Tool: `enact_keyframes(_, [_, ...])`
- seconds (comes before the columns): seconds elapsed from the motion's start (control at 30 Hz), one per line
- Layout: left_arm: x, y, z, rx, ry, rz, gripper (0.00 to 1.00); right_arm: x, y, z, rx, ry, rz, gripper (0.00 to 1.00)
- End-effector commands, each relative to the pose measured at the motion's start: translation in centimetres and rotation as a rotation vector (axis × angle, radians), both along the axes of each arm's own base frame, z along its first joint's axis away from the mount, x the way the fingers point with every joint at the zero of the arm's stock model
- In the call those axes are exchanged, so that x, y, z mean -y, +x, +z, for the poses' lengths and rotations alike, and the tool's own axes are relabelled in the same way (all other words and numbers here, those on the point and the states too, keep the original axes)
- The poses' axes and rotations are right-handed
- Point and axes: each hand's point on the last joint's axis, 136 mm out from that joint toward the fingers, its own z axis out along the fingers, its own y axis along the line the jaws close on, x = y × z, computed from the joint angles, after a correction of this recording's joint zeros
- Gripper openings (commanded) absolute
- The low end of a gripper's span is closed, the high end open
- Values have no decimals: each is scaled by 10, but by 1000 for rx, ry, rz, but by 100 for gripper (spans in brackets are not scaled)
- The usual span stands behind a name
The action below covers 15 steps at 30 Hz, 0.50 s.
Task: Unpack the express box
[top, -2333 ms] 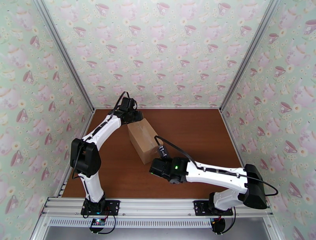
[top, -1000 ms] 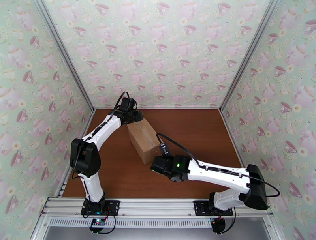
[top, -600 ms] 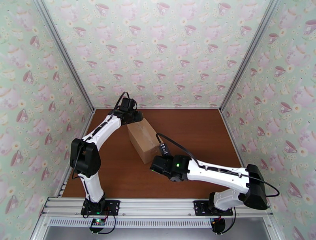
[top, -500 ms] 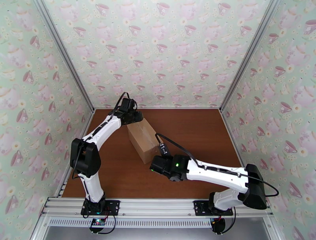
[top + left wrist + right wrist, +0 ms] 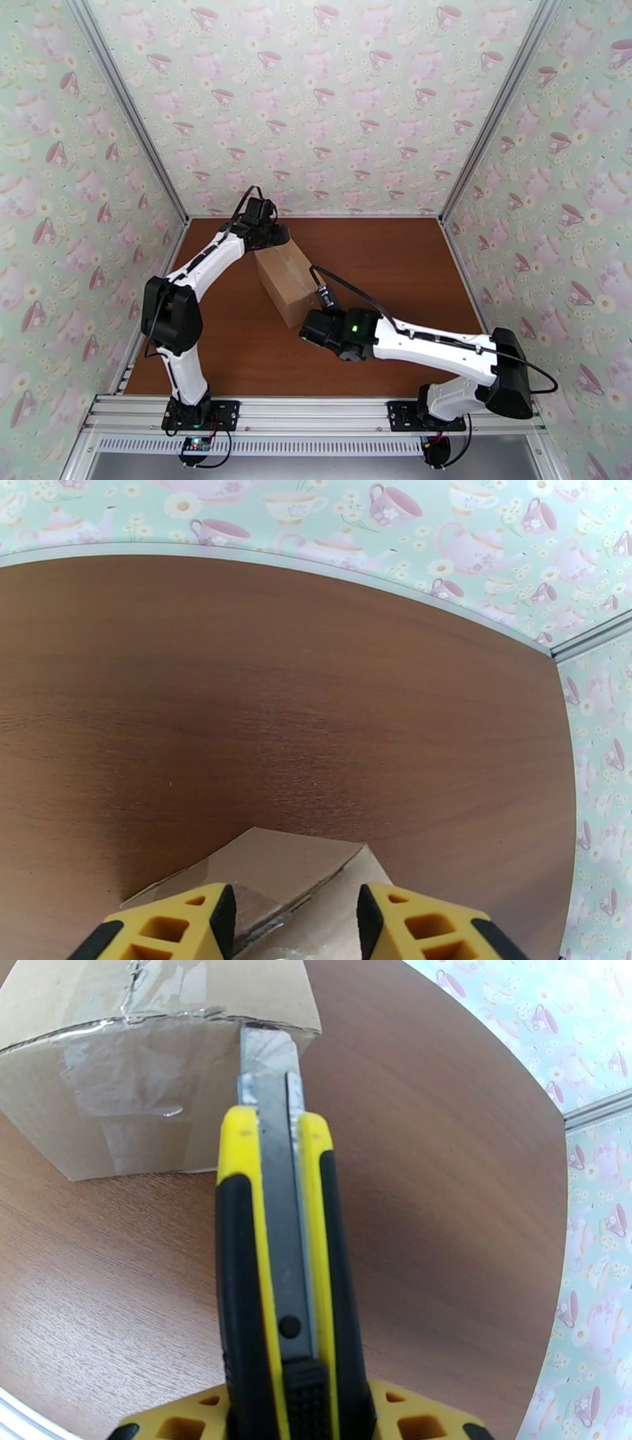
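Note:
The express box (image 5: 286, 278) is a plain brown carton lying at an angle on the brown table (image 5: 395, 260). My right gripper (image 5: 310, 327) is at its near end, shut on a yellow and black utility knife (image 5: 272, 1276). The knife's blade (image 5: 268, 1059) is extended, with its tip at the taped top edge of the box (image 5: 134, 1047). At the far end sits my left gripper (image 5: 268, 237). In the left wrist view its yellow fingers (image 5: 170, 926) stand apart over the box's far corner (image 5: 284, 867). I cannot tell whether they touch the cardboard.
Teacup-patterned walls (image 5: 316, 103) with metal corner posts close in the table on three sides. The right half of the table is bare wood. A metal rail (image 5: 316, 414) carrying both arm bases runs along the near edge.
My right wrist has crept slightly toward the box with the knife. The left arm has shifted a touch at the far end. The box has stayed in place.

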Motion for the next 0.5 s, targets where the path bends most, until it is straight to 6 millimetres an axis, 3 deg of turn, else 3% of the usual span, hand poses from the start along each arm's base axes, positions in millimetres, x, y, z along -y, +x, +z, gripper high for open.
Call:
enact_keyframes(0.0, [13, -4, 3, -2, -36, -27, 47, -13, 11, 16, 54, 50, -3, 0])
enact_keyframes(0.47, [33, -6, -5, -20, -49, -62, 47, -28, 14, 16, 43, 102, 19, 0])
